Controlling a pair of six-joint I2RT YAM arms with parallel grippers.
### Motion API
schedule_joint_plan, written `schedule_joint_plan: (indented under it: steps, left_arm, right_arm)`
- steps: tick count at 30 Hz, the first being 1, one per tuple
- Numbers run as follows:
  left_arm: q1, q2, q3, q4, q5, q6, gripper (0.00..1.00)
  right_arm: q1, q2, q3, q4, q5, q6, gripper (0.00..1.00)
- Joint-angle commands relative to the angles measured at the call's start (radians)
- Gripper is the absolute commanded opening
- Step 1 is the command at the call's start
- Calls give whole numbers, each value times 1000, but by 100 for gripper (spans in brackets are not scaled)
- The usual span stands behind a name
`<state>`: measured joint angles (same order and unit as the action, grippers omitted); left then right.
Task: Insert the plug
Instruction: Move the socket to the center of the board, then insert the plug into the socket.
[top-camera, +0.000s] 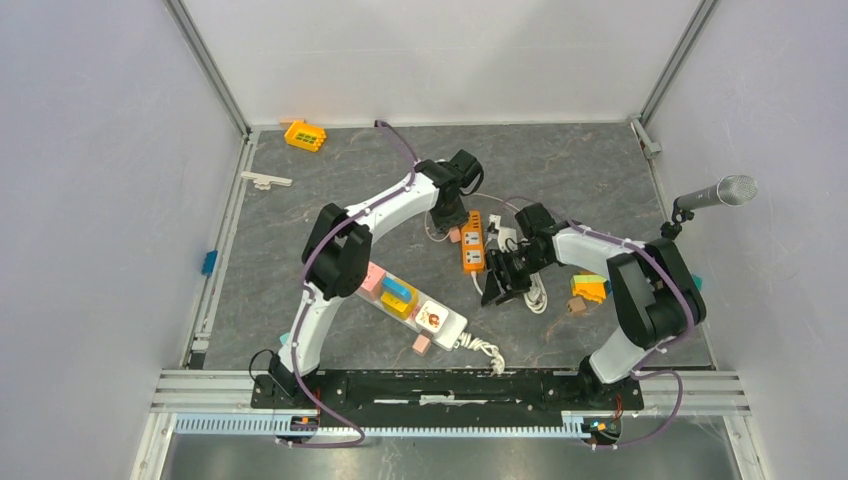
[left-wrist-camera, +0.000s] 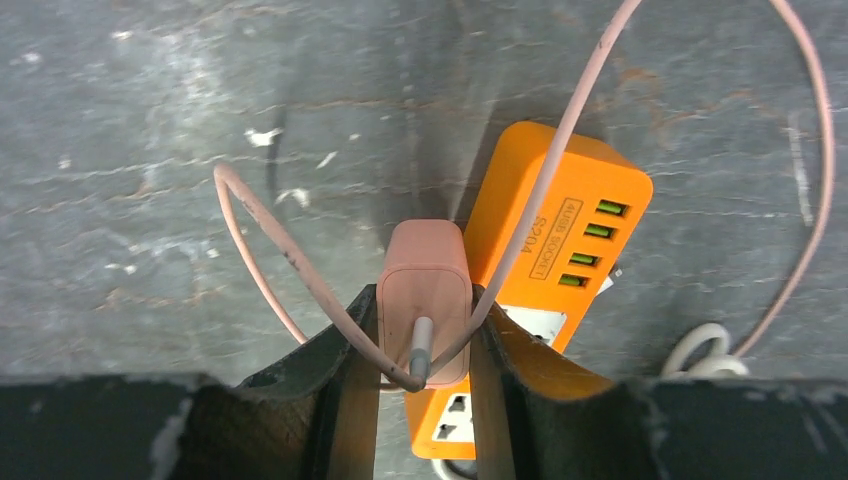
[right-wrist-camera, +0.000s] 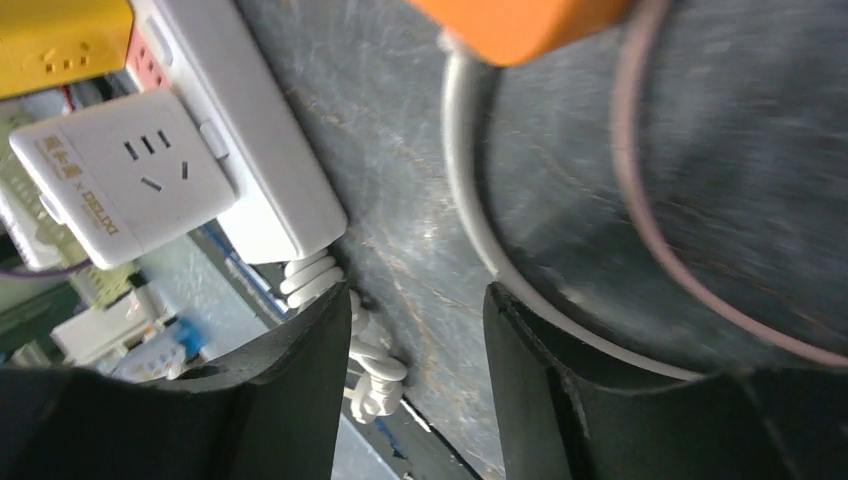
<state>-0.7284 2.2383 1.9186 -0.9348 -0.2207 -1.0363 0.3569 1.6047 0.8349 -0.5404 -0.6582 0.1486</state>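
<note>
A pink plug (left-wrist-camera: 425, 270) with a pink cable (left-wrist-camera: 280, 250) sits between the fingers of my left gripper (left-wrist-camera: 425, 300), which is shut on it. The plug hangs just left of the orange power strip (left-wrist-camera: 545, 230), above the table. From above, the left gripper (top-camera: 450, 215) is at the strip's (top-camera: 472, 241) left side. My right gripper (right-wrist-camera: 415, 300) stands open with nothing between its fingers, only the table and a coiled white cord below. It hovers near the strip's near end (right-wrist-camera: 520, 20) and the strip's white cable (right-wrist-camera: 470, 200). In the top view the right gripper (top-camera: 497, 285) is just right of the strip.
A white power strip (top-camera: 425, 312) with coloured blocks plugged in lies at front centre, its coiled cord (right-wrist-camera: 320, 280) close to my right fingers. A coiled white cable (top-camera: 537, 290) and small blocks (top-camera: 588, 288) lie right. A yellow block (top-camera: 305, 134) sits back left. A microphone (top-camera: 715, 193) juts in right.
</note>
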Motion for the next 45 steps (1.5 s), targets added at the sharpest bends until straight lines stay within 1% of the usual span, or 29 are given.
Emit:
schedule_joint_plan:
  steps: [1, 3, 5, 12, 16, 18, 22, 24, 26, 32, 34, 36, 38, 39, 40, 45]
  left_arm:
    - [-12, 21, 95, 69, 33, 50, 2]
    - [-12, 4, 86, 70, 13, 70, 2]
    - [-12, -27, 60, 70, -11, 90, 2]
    - [-19, -188, -77, 82, -57, 104, 2]
    - [-39, -260, -149, 132, -51, 89, 2]
    - [-57, -286, -173, 169, -54, 92, 2]
    - [-75, -294, -203, 234, -61, 117, 2]
    - [-75, -285, -204, 248, -62, 124, 2]
    - [-76, -276, -209, 268, -56, 135, 2]
    - [-78, -239, -226, 297, -49, 140, 2]
    - [-81, -231, -236, 321, -54, 148, 2]
    - [-86, -219, -246, 338, -60, 159, 2]
    - [-90, -207, -244, 340, -59, 168, 2]
    - [-91, -203, -245, 340, -59, 174, 2]
    - [-93, -199, -245, 340, -60, 179, 2]
    - [-101, -200, -254, 352, -75, 198, 2]
  right_arm:
    - [49, 46, -8, -2, -146, -14, 56]
    - [50, 38, -1, 15, -172, -5, 57]
    - [45, 14, 18, 29, -166, 10, 57]
    - [-19, -98, 91, 23, -34, 38, 59]
    - [-65, -154, 95, 12, 61, 27, 59]
    - [-87, -181, 77, 31, 80, 41, 60]
    - [-121, -231, 35, 75, 105, 84, 61]
    - [-132, -247, 22, 83, 118, 95, 64]
    - [-138, -260, 10, 93, 124, 104, 65]
    - [-148, -264, 9, 85, 124, 97, 67]
    - [-150, -270, 7, 82, 127, 91, 70]
    - [-151, -275, 8, 76, 130, 84, 77]
    - [-153, -286, 10, 72, 136, 69, 86]
    - [-154, -295, 11, 74, 144, 66, 93]
    - [-154, -307, 9, 78, 155, 64, 97]
    - [-155, -321, 17, 76, 174, 51, 98]
